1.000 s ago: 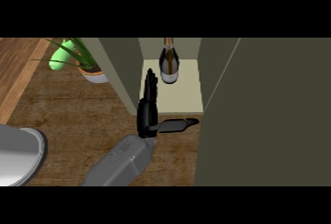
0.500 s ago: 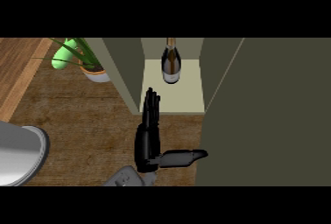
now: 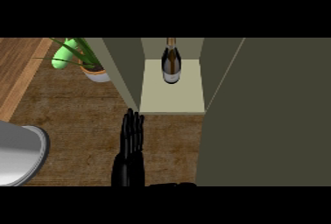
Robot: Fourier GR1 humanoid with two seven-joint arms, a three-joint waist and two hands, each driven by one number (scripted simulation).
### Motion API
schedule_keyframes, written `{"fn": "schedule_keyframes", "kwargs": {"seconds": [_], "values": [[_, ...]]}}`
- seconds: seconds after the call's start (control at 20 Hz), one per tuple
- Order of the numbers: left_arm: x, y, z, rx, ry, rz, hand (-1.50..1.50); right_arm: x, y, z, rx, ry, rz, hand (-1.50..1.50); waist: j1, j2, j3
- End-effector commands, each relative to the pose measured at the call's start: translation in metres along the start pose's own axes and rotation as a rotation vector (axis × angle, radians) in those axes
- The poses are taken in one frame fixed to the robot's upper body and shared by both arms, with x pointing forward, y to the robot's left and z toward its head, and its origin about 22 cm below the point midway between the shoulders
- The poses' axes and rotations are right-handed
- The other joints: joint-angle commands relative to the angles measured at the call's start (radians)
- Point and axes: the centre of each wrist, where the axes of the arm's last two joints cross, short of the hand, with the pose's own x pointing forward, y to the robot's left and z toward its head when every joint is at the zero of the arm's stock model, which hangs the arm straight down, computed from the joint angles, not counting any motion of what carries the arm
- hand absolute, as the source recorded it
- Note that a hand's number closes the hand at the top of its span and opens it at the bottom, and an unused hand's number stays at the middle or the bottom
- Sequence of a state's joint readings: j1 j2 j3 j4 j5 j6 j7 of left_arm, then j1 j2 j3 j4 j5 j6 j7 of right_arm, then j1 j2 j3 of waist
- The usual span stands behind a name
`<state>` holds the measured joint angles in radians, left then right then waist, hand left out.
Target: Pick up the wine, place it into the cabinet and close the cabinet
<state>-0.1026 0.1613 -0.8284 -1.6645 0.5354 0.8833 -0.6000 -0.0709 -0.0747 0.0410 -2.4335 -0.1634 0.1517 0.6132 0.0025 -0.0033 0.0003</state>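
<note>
The wine bottle (image 3: 170, 65) stands upright on the pale shelf (image 3: 172, 99) inside the open cabinet, toward the back. My left hand (image 3: 131, 148) is over the wooden counter just in front of the shelf's front edge. Its fingers are straight and point at the cabinet, its thumb (image 3: 171, 185) sticks out to the right at the lower edge, and it holds nothing. A wide gap separates the hand from the bottle. The cabinet's dark olive door (image 3: 265, 113) stands open at the right. My right hand does not show.
A green plant (image 3: 72, 54) in a white pot (image 3: 98, 75) stands left of the cabinet's left wall (image 3: 123, 65). A grey round plate (image 3: 19, 153) lies at the counter's left edge. Brown counter (image 3: 71, 113) stretches between them.
My left hand has drawn back toward me, out of the cabinet opening; its forearm has left the view. The bottle stays on the shelf.
</note>
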Motion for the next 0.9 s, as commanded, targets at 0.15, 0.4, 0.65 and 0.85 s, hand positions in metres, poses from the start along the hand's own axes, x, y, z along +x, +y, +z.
{"fn": "schedule_keyframes", "kwargs": {"seconds": [0.15,0.4,0.65,0.85], "values": [[0.032,0.016,0.036,-0.049,-0.006,0.026,-1.50,0.017,-0.001,0.022,0.119,0.012,-0.081,-1.50,-0.001,-0.002,0.000],[0.049,0.054,0.032,-0.128,0.009,0.024,-1.50,0.010,0.006,0.019,0.191,0.034,-0.054,1.50,-0.001,0.000,0.000],[0.059,0.078,0.027,-0.140,0.000,0.026,-1.50,0.014,0.009,0.026,0.219,0.001,-0.007,1.50,-0.005,0.001,-0.001],[0.073,0.102,0.038,-0.151,-0.017,0.001,-1.50,0.006,0.021,0.018,0.299,0.085,-0.131,1.50,0.007,0.000,-0.002]]}}
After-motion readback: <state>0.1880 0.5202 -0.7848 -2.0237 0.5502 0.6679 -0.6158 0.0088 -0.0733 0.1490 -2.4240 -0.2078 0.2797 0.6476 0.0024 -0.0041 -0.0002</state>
